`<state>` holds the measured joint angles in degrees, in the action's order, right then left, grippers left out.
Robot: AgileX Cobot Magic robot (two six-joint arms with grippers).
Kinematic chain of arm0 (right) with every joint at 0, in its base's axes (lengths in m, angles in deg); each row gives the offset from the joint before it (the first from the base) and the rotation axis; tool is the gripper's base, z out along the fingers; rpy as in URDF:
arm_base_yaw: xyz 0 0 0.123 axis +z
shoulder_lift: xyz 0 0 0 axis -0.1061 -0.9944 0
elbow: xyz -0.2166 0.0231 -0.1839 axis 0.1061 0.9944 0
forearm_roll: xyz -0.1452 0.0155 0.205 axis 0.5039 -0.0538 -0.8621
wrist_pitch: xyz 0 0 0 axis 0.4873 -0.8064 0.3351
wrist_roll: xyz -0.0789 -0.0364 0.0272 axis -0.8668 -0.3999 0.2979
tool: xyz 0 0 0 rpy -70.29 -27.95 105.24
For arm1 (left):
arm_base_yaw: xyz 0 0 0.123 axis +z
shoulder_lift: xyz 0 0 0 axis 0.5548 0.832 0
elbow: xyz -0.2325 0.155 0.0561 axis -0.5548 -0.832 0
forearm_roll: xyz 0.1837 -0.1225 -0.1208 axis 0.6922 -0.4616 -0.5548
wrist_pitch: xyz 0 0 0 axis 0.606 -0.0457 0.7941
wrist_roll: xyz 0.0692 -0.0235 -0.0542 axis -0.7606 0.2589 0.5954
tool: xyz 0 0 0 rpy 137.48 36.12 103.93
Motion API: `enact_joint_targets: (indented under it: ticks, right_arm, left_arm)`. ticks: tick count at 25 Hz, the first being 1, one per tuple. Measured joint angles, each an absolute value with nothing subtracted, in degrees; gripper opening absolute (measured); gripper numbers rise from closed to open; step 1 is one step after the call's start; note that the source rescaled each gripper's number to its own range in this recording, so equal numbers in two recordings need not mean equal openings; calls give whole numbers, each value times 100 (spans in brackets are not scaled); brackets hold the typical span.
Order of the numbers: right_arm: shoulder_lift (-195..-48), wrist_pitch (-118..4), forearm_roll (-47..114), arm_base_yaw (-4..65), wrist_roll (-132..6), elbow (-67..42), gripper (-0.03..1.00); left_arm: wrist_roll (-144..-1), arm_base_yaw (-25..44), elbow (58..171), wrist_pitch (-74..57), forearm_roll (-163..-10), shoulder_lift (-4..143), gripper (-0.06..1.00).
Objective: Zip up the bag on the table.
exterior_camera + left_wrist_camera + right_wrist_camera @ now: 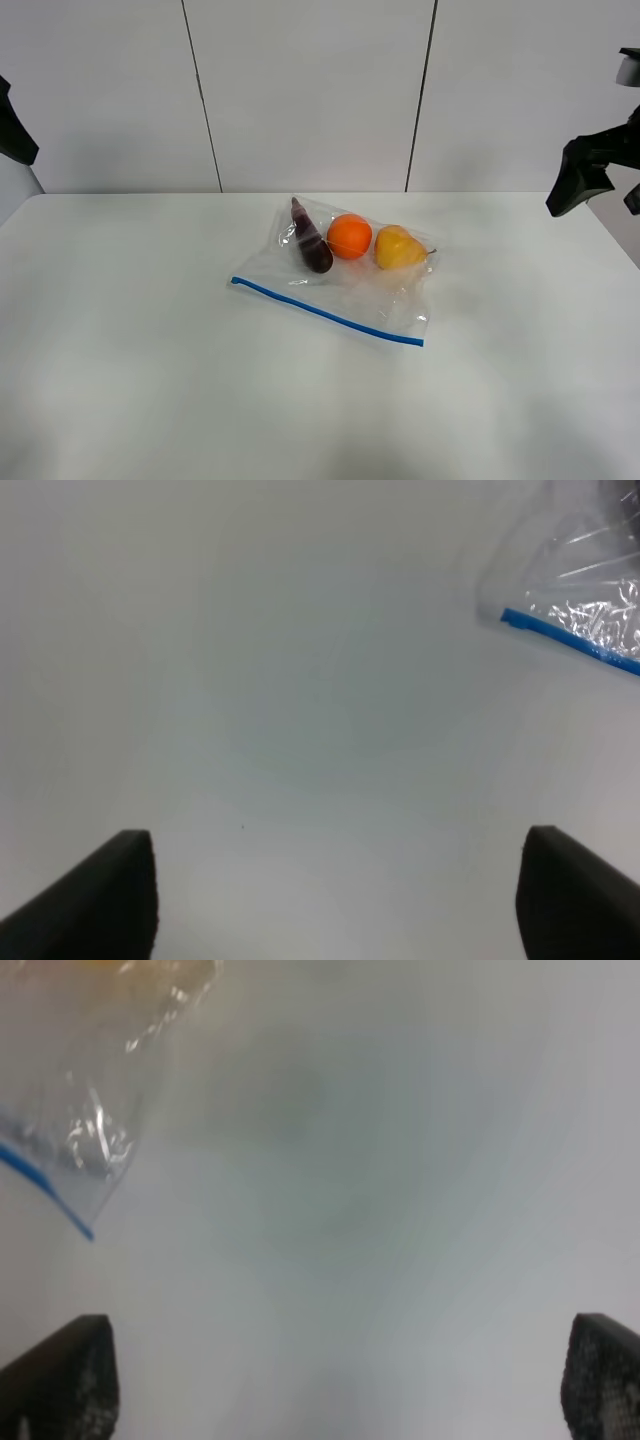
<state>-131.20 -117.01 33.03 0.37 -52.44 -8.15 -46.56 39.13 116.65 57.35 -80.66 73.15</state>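
Grey panelled wall, white table (120, 380), bag (340, 270) lying mid-table, left claw (340, 900) and right claw (340, 1380) — both released, well apart from it

You are looking at a plain white wall (310, 90) behind the work area, made of flat panels. Two thin dark seams (200, 95) run down it, each slightly slanted, one on the left of centre and one on the right (421, 95), splitting the wall into three broad panels. The wall meets the far edge of the counter (120, 380), a wide white surface with sharp far corners that fills the lower part of the high view. Your light is soft and even, with only faint grey shading on the surface and no hard shadows. Both wrist views show you mostly the same white surface, with a corner of the clear bag, the right view slightly blurred.
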Motion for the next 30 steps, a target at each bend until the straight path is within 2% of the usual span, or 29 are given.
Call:
enact_joint_targets:
  ticks: [5,12,15,19,23,30]
  right_arm:
    - [-11907,-11451,3143,37,-5219,128,96]
    - [-10550,-11143,3101,58,-5191,982,96]
    - [-10253,-11117,3208,369,-5158,1268,96]
    - [-9938,-11213,3680,861,-4834,1762,96]
    - [-9498,-11221,4062,900,-4350,2412,96]
    - [-8040,-11035,4068,900,-4304,3598,96]
  left_arm:
    - [-4639,3913,10979,5733,-8066,6465,96]
    - [-4639,3913,9415,5733,-7987,5080,96]
    - [-4639,3913,8848,5738,-7735,4626,96]
    - [-4544,3913,8407,5748,-7600,4155,96]
    - [-4399,3913,8223,5741,-7589,3675,96]
    - [-4337,3913,7630,5746,-7583,2681,96]
